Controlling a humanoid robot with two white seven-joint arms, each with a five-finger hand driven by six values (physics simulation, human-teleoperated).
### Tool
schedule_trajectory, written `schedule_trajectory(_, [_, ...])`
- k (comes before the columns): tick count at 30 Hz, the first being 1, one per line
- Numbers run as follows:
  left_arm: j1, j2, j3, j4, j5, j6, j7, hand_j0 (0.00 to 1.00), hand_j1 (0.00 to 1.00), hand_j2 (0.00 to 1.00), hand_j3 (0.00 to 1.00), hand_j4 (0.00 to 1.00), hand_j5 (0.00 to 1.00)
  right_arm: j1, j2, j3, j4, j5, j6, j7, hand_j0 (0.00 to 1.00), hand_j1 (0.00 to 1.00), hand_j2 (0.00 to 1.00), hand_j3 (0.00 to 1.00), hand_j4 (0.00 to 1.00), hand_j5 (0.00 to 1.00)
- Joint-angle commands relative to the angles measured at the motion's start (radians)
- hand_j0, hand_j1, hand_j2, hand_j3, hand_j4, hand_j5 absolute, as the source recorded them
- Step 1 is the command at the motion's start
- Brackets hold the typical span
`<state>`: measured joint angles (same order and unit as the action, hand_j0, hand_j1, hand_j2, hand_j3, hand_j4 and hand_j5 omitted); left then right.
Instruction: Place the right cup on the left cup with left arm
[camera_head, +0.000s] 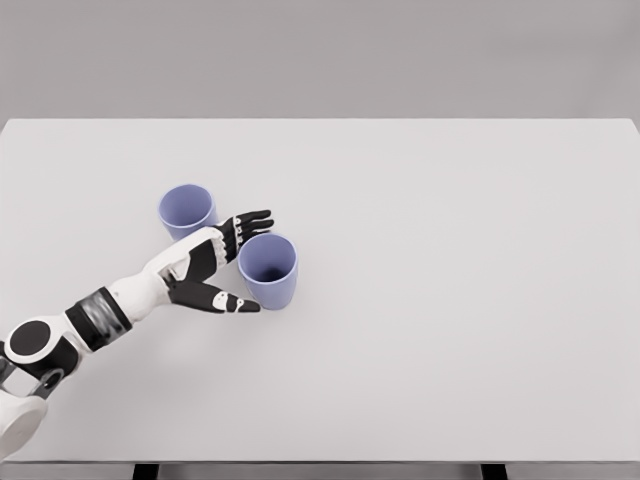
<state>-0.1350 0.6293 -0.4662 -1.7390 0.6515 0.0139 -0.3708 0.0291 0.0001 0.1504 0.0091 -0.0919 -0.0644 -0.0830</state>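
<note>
White table (450, 300), two blue cups (268, 270) (187, 210), one left hand (225, 265) spread beside right cup, grasping nothing

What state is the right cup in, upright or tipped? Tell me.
Upright. The right cup stands on the table with its round opening facing up, between the spread fingers and thumb of the left hand.

Right cup (268, 270) stands right of, nearer than, left cup (186, 210).

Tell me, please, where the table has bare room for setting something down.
The table is bare right of the right cup, along the far edge behind the left cup, and along the near edge. It is crowded between the cups, where the left hand reaches, fingers spread around the right cup.
</note>
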Motion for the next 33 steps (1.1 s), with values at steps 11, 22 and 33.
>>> schedule_trajectory(11, [-0.005, -0.003, -0.002, 0.004, -0.023, 0.0, 0.001, 1.0, 1.0, 1.0, 1.0, 1.0, 1.0, 0.0, 0.0, 0.0, 0.0, 0.0, 0.0, 0.0, 1.0, 1.0, 1.0, 1.0, 1.0, 1.0])
schedule_trajectory(22, [-0.02, -0.019, -0.017, 0.007, -0.073, -0.002, 0.001, 1.0, 1.0, 1.0, 1.0, 1.0, 1.0, 0.0, 0.0, 0.0, 0.0, 0.0, 0.0, 0.0, 1.0, 1.0, 1.0, 1.0, 1.0, 1.0])
schedule_trajectory(33, [-0.04, -0.046, -0.017, 0.042, -0.092, -0.002, 0.001, 1.0, 1.0, 1.0, 1.0, 1.0, 1.0, 0.0, 0.0, 0.0, 0.0, 0.0, 0.0, 0.0, 1.0, 1.0, 1.0, 1.0, 1.0, 1.0])
